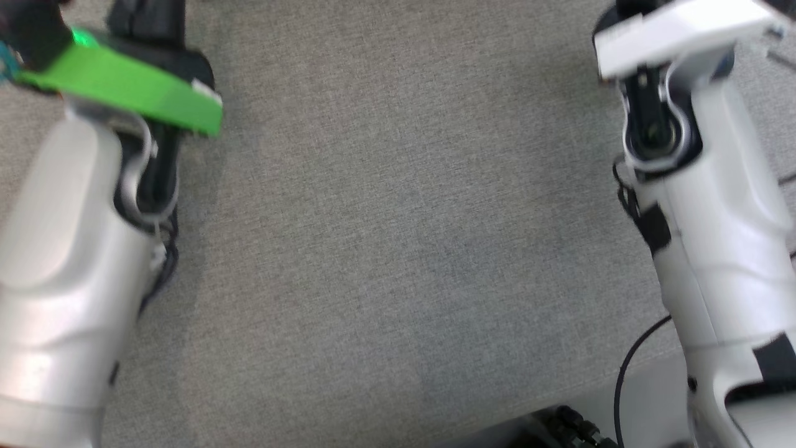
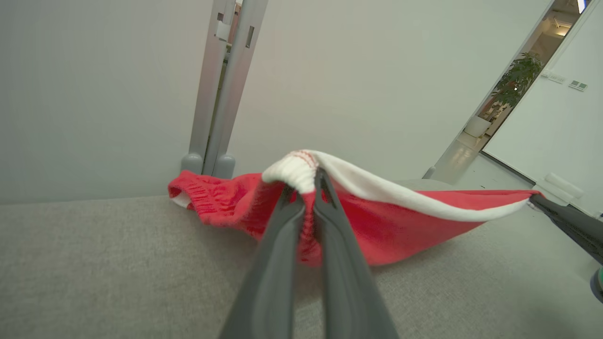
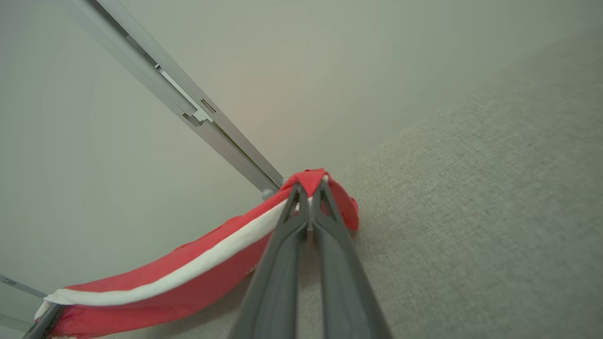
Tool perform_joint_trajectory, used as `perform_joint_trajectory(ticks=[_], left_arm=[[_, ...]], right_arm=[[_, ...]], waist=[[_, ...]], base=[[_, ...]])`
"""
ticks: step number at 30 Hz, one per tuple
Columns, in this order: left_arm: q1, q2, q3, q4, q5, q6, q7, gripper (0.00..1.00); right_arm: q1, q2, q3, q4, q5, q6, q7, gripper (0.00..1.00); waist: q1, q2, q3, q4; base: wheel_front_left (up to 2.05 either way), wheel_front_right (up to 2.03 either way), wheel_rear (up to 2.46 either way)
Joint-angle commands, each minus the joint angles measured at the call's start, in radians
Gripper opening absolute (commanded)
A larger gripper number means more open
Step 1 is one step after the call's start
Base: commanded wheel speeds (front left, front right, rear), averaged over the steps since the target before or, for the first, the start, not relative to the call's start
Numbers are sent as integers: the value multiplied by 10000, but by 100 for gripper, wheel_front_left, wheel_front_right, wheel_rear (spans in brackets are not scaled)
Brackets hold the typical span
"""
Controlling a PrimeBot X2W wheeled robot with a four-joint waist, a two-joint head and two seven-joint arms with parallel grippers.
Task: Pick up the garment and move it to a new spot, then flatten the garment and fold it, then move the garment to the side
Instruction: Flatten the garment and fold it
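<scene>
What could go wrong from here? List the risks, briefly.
1. The left gripper and right gripper pinch only the edge of the garment; it may slip free.
2. Its loose end lies by the post and could snag there.
3. The middle sags to the grey surface and may bunch when dragged.

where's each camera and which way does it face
head view: on the head, facing down at the grey surface; left forearm and right forearm show.
left wrist view: on that wrist, along the left gripper, shut on the red garment.
right wrist view: on that wrist, along the right gripper, shut on the garment's other end.
shared: both wrist views show the garment.
</scene>
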Motion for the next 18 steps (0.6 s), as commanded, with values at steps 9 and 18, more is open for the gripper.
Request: perform_joint_trajectory(ticks=[9, 18], left_arm=[[6495, -648, 913, -2912, 471, -23, -56, 0], [10606, -1633, 1512, -4764, 745, -11, -60, 0]], right_arm=[[6658, -1330, -225, -3501, 1355, -7, 832, 0], [11517, -1113, -1325, -7184, 1421, -8, 2174, 0]], waist=[[-2, 0, -2600, 1125], [-2, 0, -3501, 1376]], base=[[0, 0, 0], [0, 0, 0]])
